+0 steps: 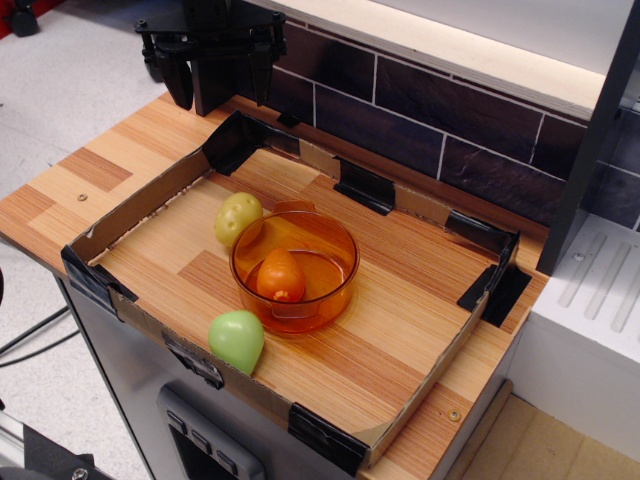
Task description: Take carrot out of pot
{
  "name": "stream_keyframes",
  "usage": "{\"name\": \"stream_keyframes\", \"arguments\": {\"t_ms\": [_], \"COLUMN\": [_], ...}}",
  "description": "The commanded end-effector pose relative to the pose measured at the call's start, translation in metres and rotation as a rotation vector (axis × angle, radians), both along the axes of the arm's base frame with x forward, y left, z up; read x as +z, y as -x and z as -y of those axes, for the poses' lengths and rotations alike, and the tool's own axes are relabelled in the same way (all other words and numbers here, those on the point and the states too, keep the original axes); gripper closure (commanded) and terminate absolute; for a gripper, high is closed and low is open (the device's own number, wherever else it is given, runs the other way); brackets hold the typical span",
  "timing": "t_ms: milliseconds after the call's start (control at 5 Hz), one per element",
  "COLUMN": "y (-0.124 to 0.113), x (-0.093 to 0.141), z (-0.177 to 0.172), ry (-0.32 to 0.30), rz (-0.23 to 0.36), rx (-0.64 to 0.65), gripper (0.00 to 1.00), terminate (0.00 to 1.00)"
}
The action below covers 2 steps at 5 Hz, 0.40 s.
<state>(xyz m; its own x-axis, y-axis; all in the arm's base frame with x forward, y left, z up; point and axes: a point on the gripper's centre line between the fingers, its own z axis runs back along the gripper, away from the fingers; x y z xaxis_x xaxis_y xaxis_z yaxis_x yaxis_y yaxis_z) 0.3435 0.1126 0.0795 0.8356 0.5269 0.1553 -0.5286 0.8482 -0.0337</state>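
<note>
The carrot [281, 276], a small stubby orange toy, lies inside the pot [340, 247], a round translucent orange bowl in the middle of the wooden counter. My gripper [220, 82] is black and hangs open and empty at the top left, well above and behind the pot, over the far left corner of the cardboard border. Its two fingers point down and stand wide apart.
A yellow speckled potato-like toy [238, 217] touches the pot's left side. A light green pear-like toy [237, 340] lies at the front near the low cardboard border [140, 210]. A dark brick wall [450, 120] runs behind; a white rack [600, 290] is at right.
</note>
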Motion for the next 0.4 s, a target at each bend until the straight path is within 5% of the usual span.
{"name": "stream_keyframes", "arguments": {"t_ms": [0,200], "y": [0.0000,0.0039], "x": [0.0000,0.0064], "z": [0.0000,0.0084], "ry": [0.000,0.033], "rz": [0.000,-0.014], "rx": [0.000,0.029], "gripper": [0.00,0.00], "terminate": [0.00,0.00]}}
